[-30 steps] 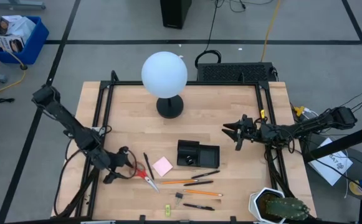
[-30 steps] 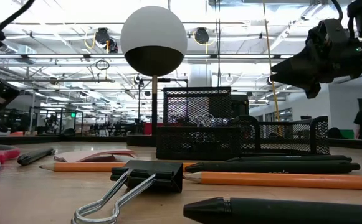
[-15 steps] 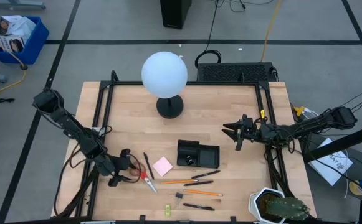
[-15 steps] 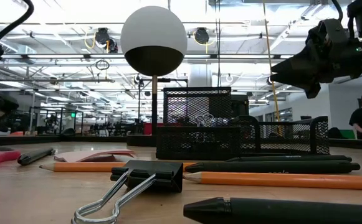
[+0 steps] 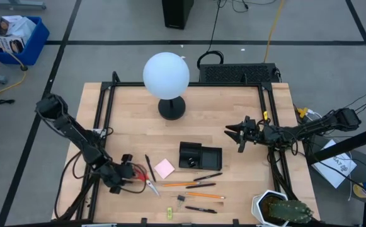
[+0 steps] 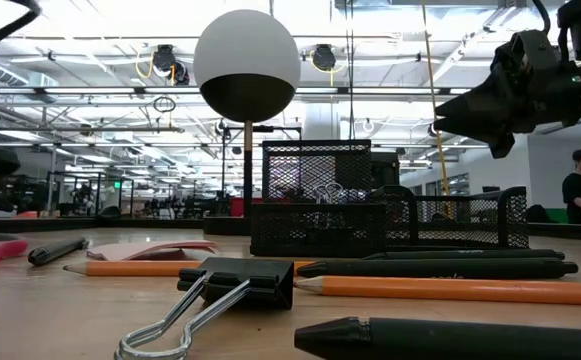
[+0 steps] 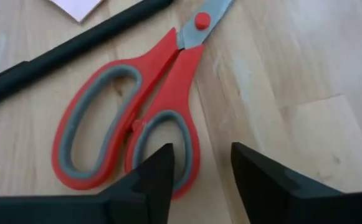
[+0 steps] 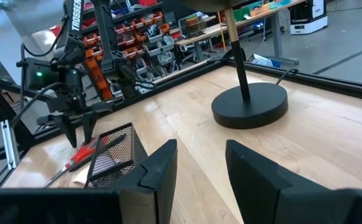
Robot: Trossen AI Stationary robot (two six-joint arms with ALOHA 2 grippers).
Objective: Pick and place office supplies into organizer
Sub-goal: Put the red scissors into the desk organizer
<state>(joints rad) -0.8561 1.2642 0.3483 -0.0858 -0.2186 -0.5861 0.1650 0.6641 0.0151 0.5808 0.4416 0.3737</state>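
Reaching: left gripper [image 5: 127, 177] is low at the front-left of the table [image 5: 208, 126], just beside the scissors [image 5: 150, 183], jaws parted; nothing is held.
Wrist detail: the left wrist view shows the scissors [image 7: 134, 118] flat on the wood, red loops toward the fingers [image 7: 159, 171], one fingertip over the nearer loop's edge, the other over bare wood.
Right gripper: [image 5: 240, 134] raised at the right side, well apart from the supplies, jaws open and empty.
Organizer: [image 5: 200, 156] sits front of centre, well apart from the scissors; the sticky pad [image 5: 164, 168] lies between them.
Other supplies: a pen [image 5: 148, 167] lies just beside the scissors; pencils [image 5: 189, 184], more pens [image 5: 206, 177] and a clip [image 5: 181, 198] lie loose in front of the organizer.
Risk, slip: the handles lie flat, so closing on a loop's rim may skate the scissors away instead of gripping.
Risk, neighbour: the pen is close enough that a finger may nudge or pinch it too.
Risk, carry: held by a handle, the blades could swing and catch the organizer wall.
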